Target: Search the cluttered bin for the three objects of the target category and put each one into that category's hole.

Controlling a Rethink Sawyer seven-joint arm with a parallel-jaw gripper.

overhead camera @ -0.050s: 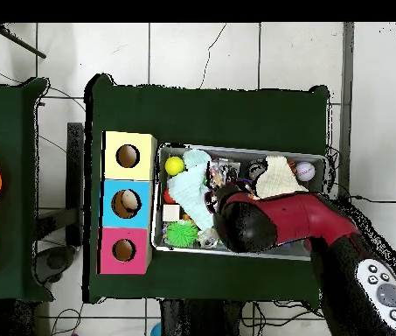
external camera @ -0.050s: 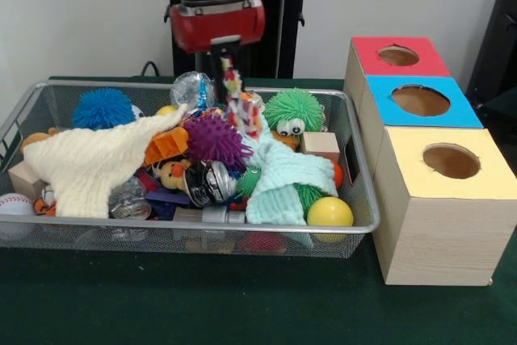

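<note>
My gripper (external camera @ -0.050s: 220, 61) hangs under the red wrist over the back middle of the wire bin (external camera @ -0.050s: 355, 169). It is shut on a multi-coloured rope toy (external camera @ -0.050s: 237, 96), which dangles down to the clutter beside the purple spiky ball (external camera @ -0.050s: 212, 140). Right of the bin stand three boxes in a row, each with a round hole on top: a red box (external camera @ -0.050s: 397, 56), a blue box (external camera @ -0.050s: 420, 101) and a yellow box (external camera @ -0.050s: 450, 161). In the overhead view the arm (overhead camera @ -0.050s: 271, 223) covers the bin's middle and hides the gripper.
The bin also holds a blue spiky ball (external camera @ -0.050s: 103, 108), a green spiky ball with eyes (external camera @ -0.050s: 294, 111), a cream cloth (external camera @ -0.050s: 93, 163), a mint cloth (external camera @ -0.050s: 280, 179), a yellow ball (external camera @ -0.050s: 329, 212), a baseball (external camera @ -0.050s: 14, 204), wooden blocks and a clear ball (external camera @ -0.050s: 192, 89).
</note>
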